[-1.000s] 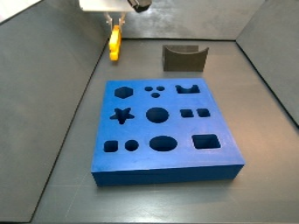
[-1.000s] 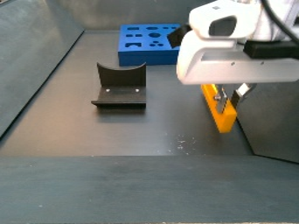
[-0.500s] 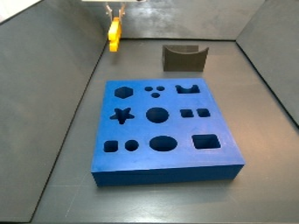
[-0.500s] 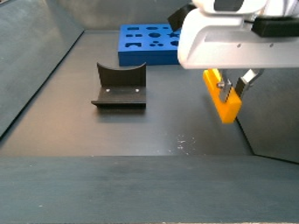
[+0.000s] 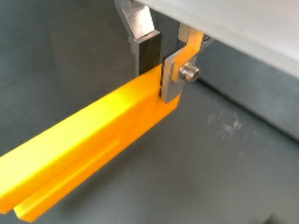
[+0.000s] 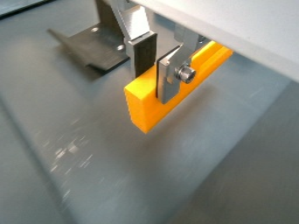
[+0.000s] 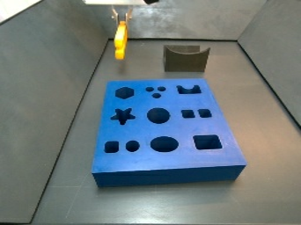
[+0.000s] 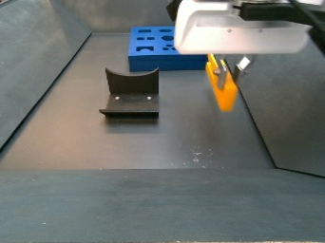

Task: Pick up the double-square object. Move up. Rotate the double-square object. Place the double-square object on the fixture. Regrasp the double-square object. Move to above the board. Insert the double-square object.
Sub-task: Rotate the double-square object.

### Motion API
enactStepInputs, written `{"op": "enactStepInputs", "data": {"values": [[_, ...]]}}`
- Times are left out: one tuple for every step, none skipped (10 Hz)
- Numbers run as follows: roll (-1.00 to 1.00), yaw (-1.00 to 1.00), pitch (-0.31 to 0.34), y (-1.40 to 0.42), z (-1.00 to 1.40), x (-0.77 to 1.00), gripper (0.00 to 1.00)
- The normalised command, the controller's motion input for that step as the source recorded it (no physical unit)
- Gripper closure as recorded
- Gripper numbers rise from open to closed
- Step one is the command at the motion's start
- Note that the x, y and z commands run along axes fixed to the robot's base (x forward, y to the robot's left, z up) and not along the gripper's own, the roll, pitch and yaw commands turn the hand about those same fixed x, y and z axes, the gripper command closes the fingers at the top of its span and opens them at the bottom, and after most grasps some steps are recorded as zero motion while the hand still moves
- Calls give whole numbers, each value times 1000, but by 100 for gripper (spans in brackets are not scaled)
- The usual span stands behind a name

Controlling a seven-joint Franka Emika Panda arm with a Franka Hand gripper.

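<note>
One hand (image 5: 162,68) aloft, gripping double-square object (image 5: 87,144)

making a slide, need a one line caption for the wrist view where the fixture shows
Franka gripper, silver-plate jaws shut on the flat yellow-orange plastic double-square object, held clear of the grey floor with the dark L-shaped fixture behind.

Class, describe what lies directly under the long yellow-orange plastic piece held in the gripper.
Only bare dark floor shows under the yellow-orange piece, which hangs clear in the gripper. The dark fixture stands off to one side.
</note>
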Motion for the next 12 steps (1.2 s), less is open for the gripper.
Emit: {"op": "enactStepInputs", "data": {"values": [[0, -1000, 0, 0, 0, 0, 100], [0, -1000, 0, 77, 4, -21, 100], [-1, -1000, 0, 48, 3, -15, 100], [-1, -1000, 0, 38, 2, -13, 100], [-1, -1000, 0, 33, 0, -12, 100], [-1, -1000, 0, 29, 0, -11, 100], [-1, -1000, 0, 27, -1, -11, 100], [-1, -1000, 0, 24, -1, -11, 100], [-1, -1000, 0, 23, -1, -11, 100], [-1, -1000, 0, 23, -2, -11, 100], [-1, -1000, 0, 22, -2, -11, 100], [-1, -1000, 0, 22, -2, -10, 100]]}}
